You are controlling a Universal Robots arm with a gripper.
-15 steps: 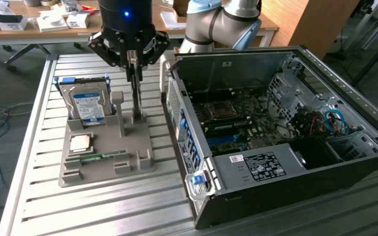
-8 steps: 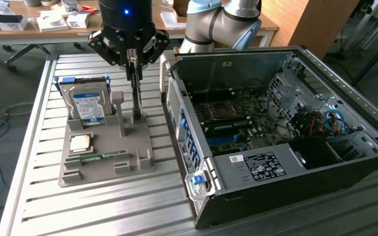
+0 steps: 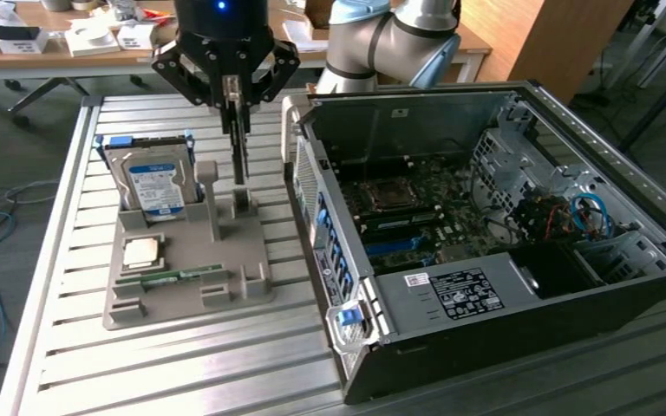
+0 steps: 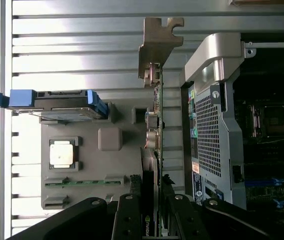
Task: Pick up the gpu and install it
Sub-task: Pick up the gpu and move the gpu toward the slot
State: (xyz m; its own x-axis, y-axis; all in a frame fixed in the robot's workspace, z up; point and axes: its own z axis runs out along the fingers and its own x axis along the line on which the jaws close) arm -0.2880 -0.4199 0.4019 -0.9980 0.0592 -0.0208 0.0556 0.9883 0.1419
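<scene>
Evidently clamped gripper (image 3: 232, 111) shut on upper edge of gpu (image 3: 238, 156), card upright and edge-on as racked | hung it at a slot of grey holder (image 3: 183, 299), beside hard drive (image 3: 153, 182); could not tell whether clear of slot | found open computer case (image 3: 506, 342) just beside holder, motherboard (image 3: 408, 208) exposed for fitting

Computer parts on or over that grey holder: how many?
4: the hard drive standing on edge, the square chip lying flat, the memory stick standing on edge, the gpu upright in the hand.
</scene>
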